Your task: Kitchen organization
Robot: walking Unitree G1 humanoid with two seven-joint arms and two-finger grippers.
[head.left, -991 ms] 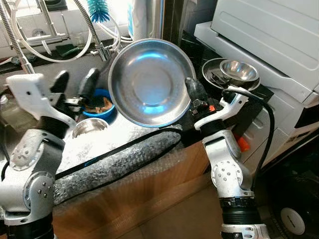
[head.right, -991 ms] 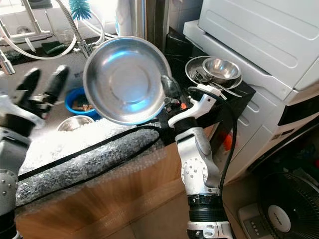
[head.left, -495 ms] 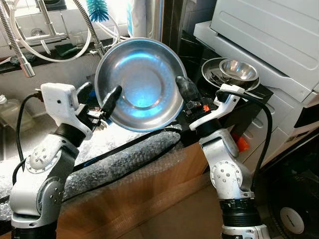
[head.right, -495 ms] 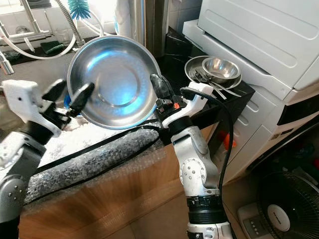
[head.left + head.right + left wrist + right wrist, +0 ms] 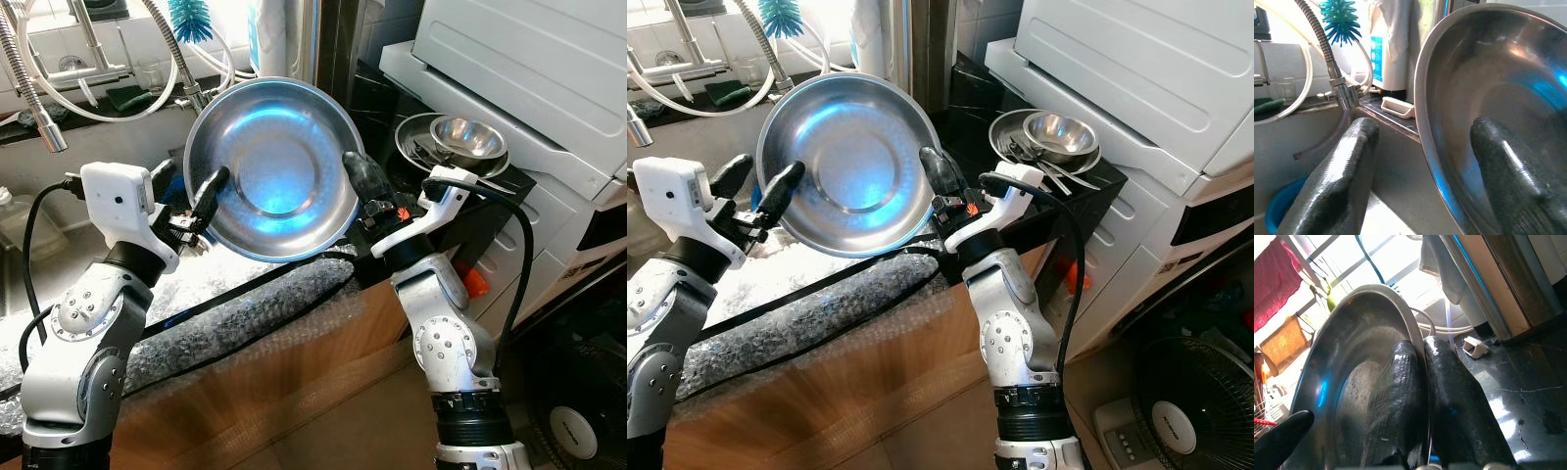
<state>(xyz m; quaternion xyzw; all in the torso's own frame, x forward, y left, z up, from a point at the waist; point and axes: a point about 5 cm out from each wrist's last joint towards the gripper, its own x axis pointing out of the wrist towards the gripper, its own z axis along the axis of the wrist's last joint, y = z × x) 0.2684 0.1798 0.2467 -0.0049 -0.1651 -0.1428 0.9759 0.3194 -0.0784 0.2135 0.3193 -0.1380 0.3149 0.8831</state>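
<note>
Above the counter, both pincers flank a round, polished steel bowl (image 5: 272, 168).

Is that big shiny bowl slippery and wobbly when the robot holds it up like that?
Probably slippery: the steel bowl is smooth and glossy. The right pincer pinches only its thin rim, so it might swing or tilt. The left pincer straddles the opposite rim, fingers apart, likely to steady it. It looks stiff and thin, so probably light for its size.
</note>
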